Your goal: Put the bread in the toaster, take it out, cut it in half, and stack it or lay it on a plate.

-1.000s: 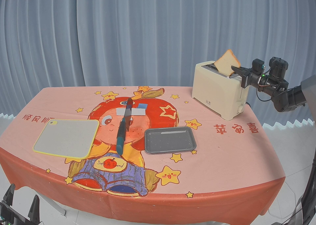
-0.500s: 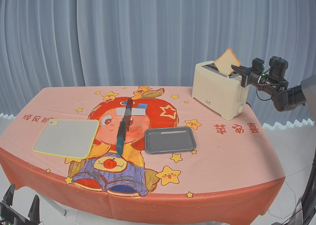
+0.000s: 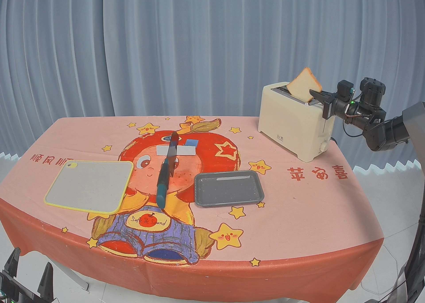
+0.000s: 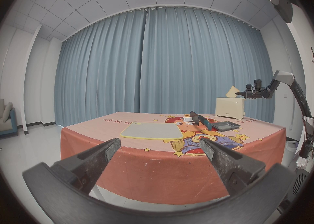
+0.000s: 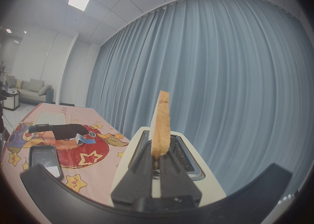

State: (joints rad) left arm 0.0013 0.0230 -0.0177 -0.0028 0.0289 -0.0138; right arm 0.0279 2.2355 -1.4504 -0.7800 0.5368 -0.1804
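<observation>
A slice of bread [image 3: 303, 84] [image 5: 161, 124] stands tilted on one corner above the slots of the cream toaster [image 3: 294, 121] [image 5: 163, 165] at the table's far right. My right gripper [image 3: 318, 95] [image 5: 156, 156] is shut on the bread's lower corner, reaching in from the right. A grey rectangular plate [image 3: 228, 188] lies mid-table, a knife [image 3: 165, 169] with a blue handle to its left, and a grey cutting board [image 3: 90, 185] with a yellow rim further left. My left gripper [image 4: 159, 151] hangs open below the table's near left corner, far from all of it.
The table wears a pink cartoon-print cloth [image 3: 283, 215]. A small white and blue card [image 3: 182, 148] lies under the knife's tip. A blue curtain [image 3: 199, 38] hangs close behind the table.
My right gripper and the bread have shifted slightly left over the toaster. Everything else stays put.
</observation>
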